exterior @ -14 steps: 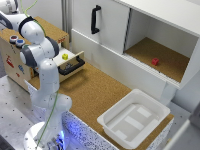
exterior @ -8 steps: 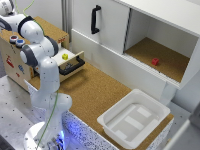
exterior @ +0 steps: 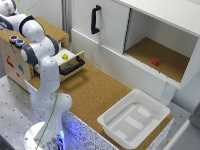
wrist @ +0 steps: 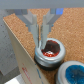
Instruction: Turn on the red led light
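Observation:
The red led light (wrist: pixel 51 50) is a round lamp with a reddish centre and a silvery ring, set in the top of the light wooden box (exterior: pixel 15 65). In the wrist view my gripper (wrist: pixel 41 43) is shut and empty. Its fingertips (wrist: pixel 40 37) point down at the lamp's rim, touching or just above it. The matching blue-centred lamp (wrist: pixel 75 71) sits beside it. In the exterior view both lamps show as small whitish rings on the box top at the exterior view's left. The arm (exterior: pixel 35 30) bends over them and the fingertips are hidden.
An open drawer (exterior: pixel 75 64) with a black handle holds a yellow thing (exterior: pixel 65 56). A white cabinet has a black door handle (exterior: pixel 95 20) and an open compartment with a small red cube (exterior: pixel 155 61). A white tray (exterior: pixel 120 131) stands on the cork top.

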`<action>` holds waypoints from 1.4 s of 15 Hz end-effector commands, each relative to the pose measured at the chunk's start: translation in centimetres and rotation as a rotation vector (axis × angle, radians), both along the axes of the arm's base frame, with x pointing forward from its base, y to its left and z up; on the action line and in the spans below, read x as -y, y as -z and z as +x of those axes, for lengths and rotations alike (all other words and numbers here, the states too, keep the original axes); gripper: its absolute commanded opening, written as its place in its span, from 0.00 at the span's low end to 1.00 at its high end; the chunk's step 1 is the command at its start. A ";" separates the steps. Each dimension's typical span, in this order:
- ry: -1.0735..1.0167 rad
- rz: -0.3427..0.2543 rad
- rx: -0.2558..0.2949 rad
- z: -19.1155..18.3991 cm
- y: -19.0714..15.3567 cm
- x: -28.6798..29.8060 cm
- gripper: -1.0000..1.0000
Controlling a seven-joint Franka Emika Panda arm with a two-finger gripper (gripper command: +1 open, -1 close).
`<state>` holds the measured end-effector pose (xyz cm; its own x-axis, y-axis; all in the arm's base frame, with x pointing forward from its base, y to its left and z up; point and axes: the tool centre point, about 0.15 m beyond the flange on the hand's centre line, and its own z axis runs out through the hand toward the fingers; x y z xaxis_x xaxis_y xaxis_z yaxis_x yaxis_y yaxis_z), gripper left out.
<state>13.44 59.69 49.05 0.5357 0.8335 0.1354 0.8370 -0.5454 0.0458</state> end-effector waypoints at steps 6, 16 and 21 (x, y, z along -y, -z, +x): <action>-0.013 -0.200 -0.049 3.9 2.9 -4.5 0.00; -0.031 -0.265 0.071 1.3 -2.2 -4.7 0.00; -0.043 -0.267 0.023 3.4 0.7 -4.4 0.00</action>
<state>13.80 60.26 48.70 0.4678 0.8736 0.1344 0.8618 -0.4846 0.1498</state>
